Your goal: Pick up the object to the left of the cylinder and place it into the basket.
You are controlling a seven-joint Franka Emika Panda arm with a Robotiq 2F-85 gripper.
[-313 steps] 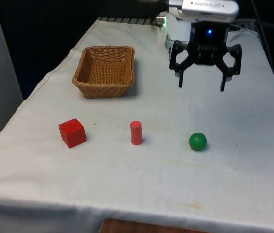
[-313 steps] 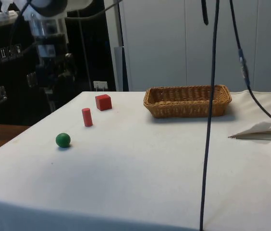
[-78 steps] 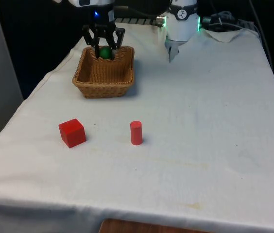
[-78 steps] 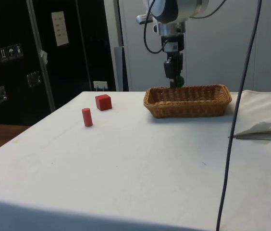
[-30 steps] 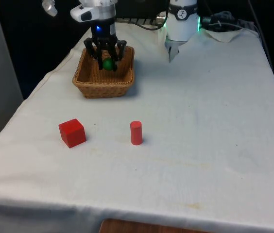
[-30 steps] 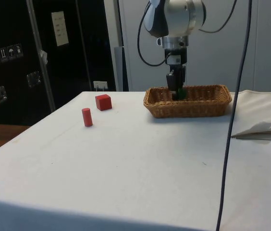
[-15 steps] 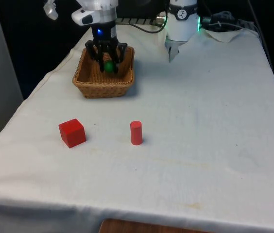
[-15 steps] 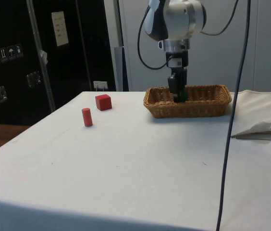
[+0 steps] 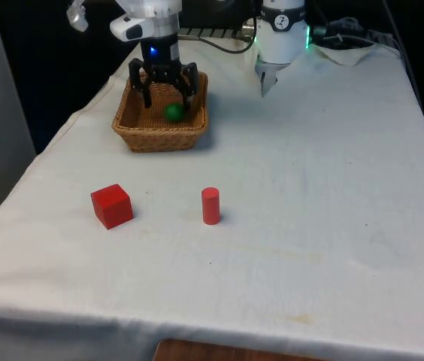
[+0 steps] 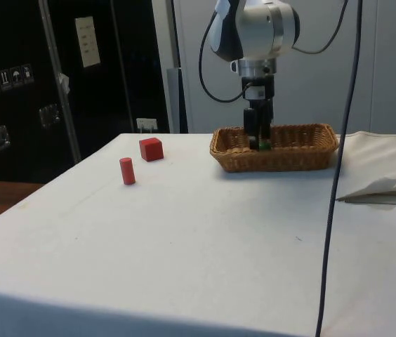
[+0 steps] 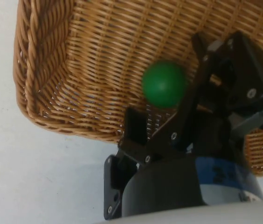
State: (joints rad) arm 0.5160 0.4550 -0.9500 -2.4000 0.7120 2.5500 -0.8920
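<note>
Front view: the gripper (image 9: 165, 89) hangs over the basket (image 9: 136, 128) with fingers spread wide, and the green ball (image 9: 173, 112) lies loose inside the basket.

Side view: the gripper (image 10: 258, 135) dips just within the basket (image 10: 303, 156) rim.

Wrist view: the green ball (image 11: 163, 84) rests on the basket (image 11: 52, 70) weave between the spread fingers; I judge a straight lift clear of the rim is best

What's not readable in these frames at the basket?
- Small green ball: in the side view the woven wicker basket wall and the black pincer hide nearly all of it.
- Ball resting or mid-fall: not settled by any view.
- Basket floor: the wrist view's pincer body covers part.
</note>
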